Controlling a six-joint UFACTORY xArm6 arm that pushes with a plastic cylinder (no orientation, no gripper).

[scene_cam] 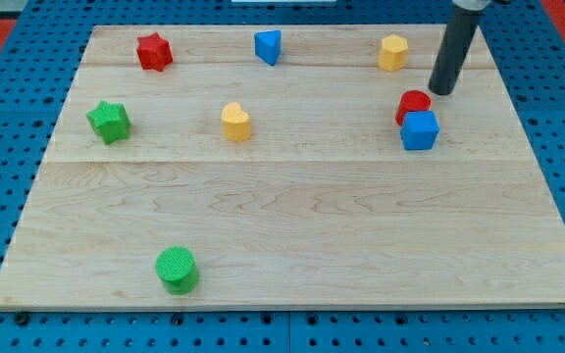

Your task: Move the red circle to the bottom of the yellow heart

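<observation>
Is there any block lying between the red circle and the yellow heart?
No. In the camera view, only bare board separates the red circle from the yellow heart; the blue cube touches the circle's other side.

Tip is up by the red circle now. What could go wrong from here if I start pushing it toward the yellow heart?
1. The blue cube touches the red circle on its lower right, so a push may drag it along or deflect the circle.
2. My tip sits at the circle's upper right; pushing from there would likely send it down-left, and it may roll off the rod.
3. The yellow heart is far to the view's left; overshooting could knock it.
</observation>
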